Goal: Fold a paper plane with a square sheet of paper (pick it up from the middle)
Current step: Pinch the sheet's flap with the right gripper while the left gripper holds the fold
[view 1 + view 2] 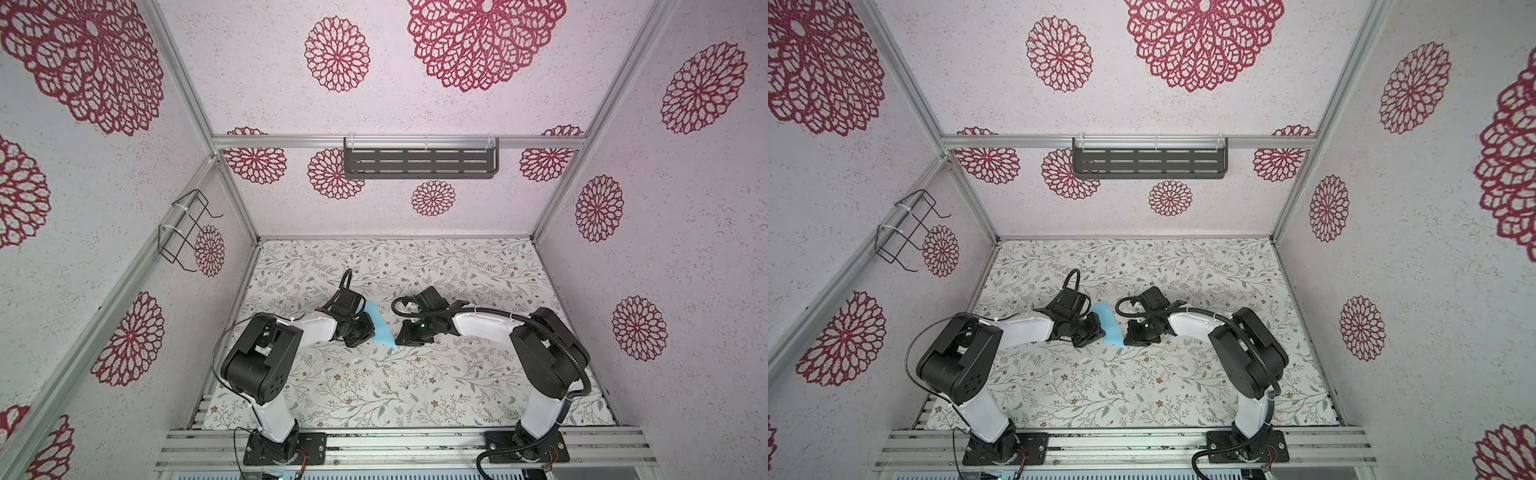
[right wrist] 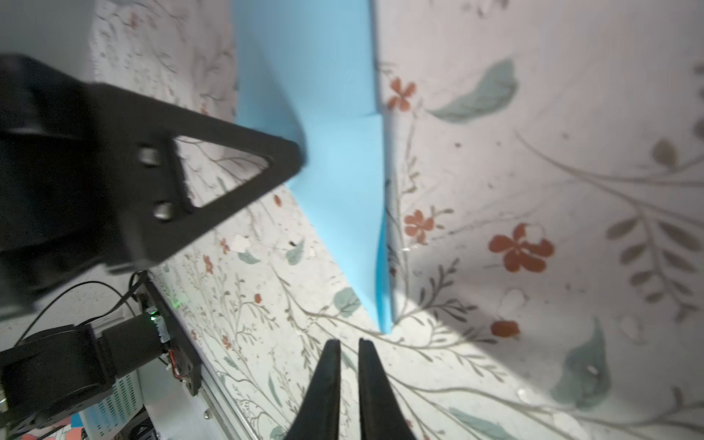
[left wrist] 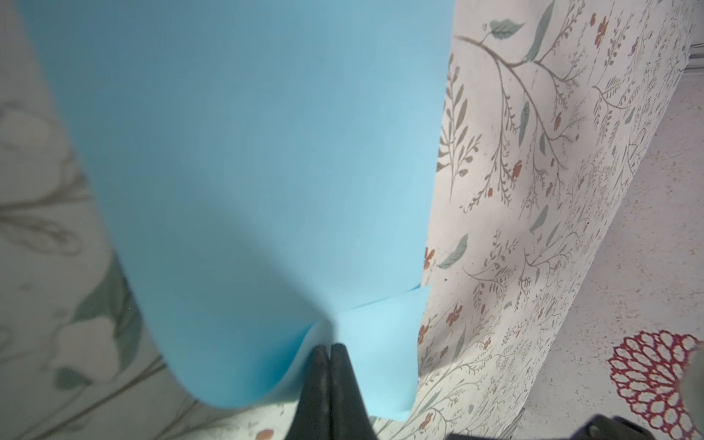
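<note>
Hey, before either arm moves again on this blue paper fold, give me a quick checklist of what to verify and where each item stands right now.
1. Left gripper fingers shut on the blue paper: ok.
2. Right gripper fingers parted, nothing between them: ok.
3. Right gripper clear of the paper's pointed tip, which lies just ahead of it: ok.
4. Paper flat on the table: not ok, its upper layer bows upward.
5. Layer edges lined up: cannot tell; a lower flap shows past the upper edge near the left fingers.
</note>
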